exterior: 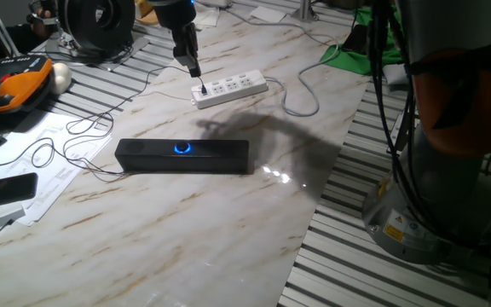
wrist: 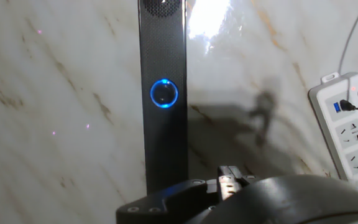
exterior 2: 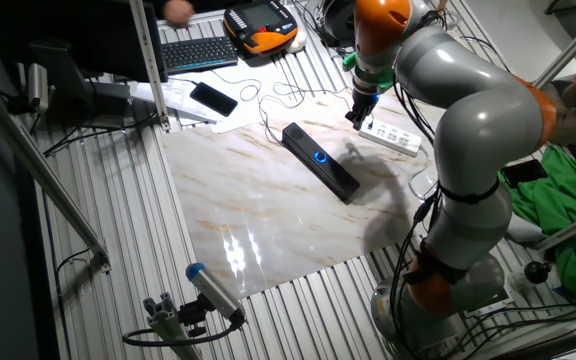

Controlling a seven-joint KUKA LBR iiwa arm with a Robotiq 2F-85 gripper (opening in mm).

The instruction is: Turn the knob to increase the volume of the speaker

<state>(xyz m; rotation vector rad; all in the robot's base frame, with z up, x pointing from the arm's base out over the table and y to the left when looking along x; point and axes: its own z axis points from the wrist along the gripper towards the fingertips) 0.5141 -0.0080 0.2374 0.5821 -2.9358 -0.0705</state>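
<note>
The speaker [exterior: 181, 156] is a long black bar lying on the marble table. Its knob [exterior: 182, 148] glows blue at the middle of its face. Both also show in the other fixed view, speaker [exterior 2: 320, 160] and knob [exterior 2: 320, 156], and in the hand view, speaker [wrist: 162, 56] and knob [wrist: 165, 93]. My gripper [exterior: 191, 61] hangs in the air behind the speaker, over the left end of the white power strip, well apart from the knob. Its fingers are together and hold nothing. It also shows in the other fixed view [exterior 2: 353, 117] and the hand view [wrist: 230, 179].
A white power strip [exterior: 228, 88] with a plugged cable lies behind the speaker. Thin cables [exterior: 75, 141] loop at the left. Papers and a black phone [exterior: 2, 189] lie at the left edge. An orange pendant [exterior: 20, 85] and a keyboard [exterior 2: 198, 52] lie beyond.
</note>
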